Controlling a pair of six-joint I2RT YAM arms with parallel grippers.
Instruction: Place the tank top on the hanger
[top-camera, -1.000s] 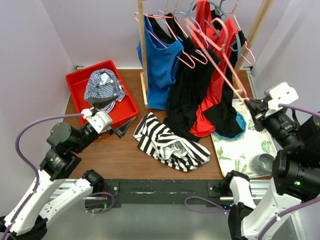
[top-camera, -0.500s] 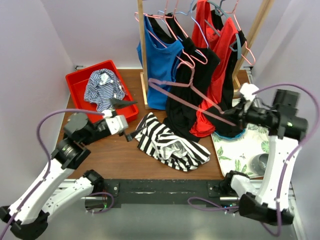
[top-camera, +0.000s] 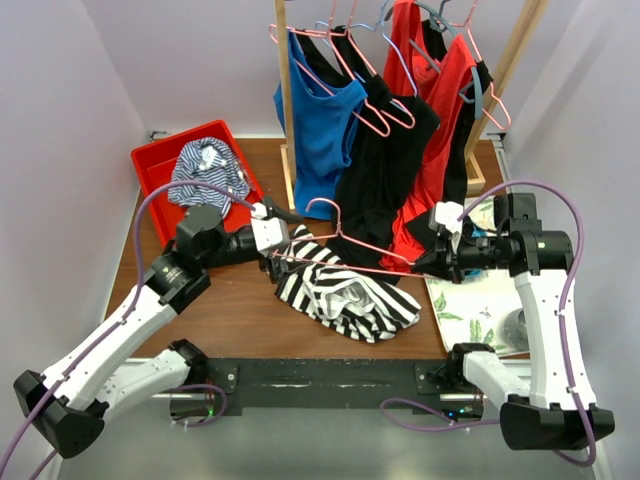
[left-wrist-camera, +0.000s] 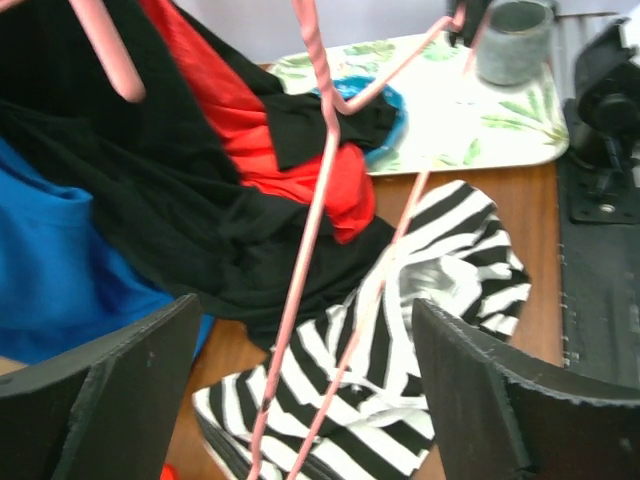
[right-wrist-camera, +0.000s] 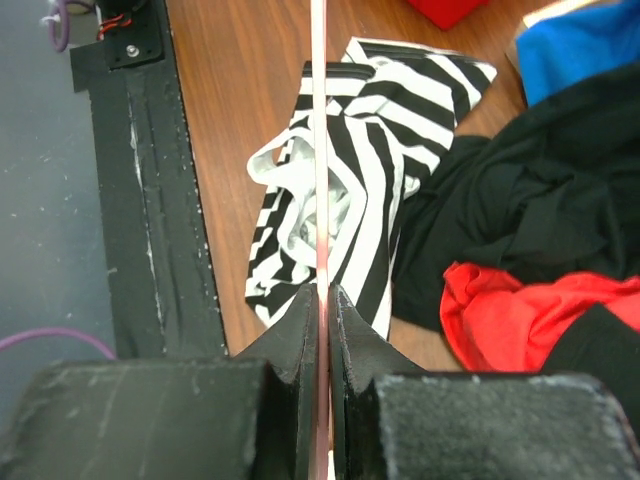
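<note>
The black-and-white striped tank top (top-camera: 345, 290) lies crumpled on the table's near middle; it also shows under both wrists, tank top (left-wrist-camera: 440, 290) and tank top (right-wrist-camera: 370, 130). The pink wire hanger (top-camera: 370, 247) hangs level high above it, hook pointing away from the arms. My right gripper (top-camera: 418, 268) is shut on the hanger's right end, the wire (right-wrist-camera: 319, 150) pinched between its fingertips, right gripper (right-wrist-camera: 320, 295). My left gripper (top-camera: 278, 250) is at the hanger's left end. In the left wrist view the left gripper (left-wrist-camera: 300, 400) is open, both hanger wires (left-wrist-camera: 303, 260) passing between its fingers untouched.
A wooden rack post (top-camera: 285, 100) stands behind, hung with a blue top (top-camera: 320, 130), black tops (top-camera: 375, 180) and a red top (top-camera: 440, 150). A red bin (top-camera: 150, 165) holds a thin-striped garment (top-camera: 205, 170). A leaf-print tray (top-camera: 480, 300) with a grey cup (top-camera: 520, 325) sits right.
The right arm has brought the hanger down from the rack and leftward over the tank top. The left arm swung right until its open jaws straddle the hanger's left end.
</note>
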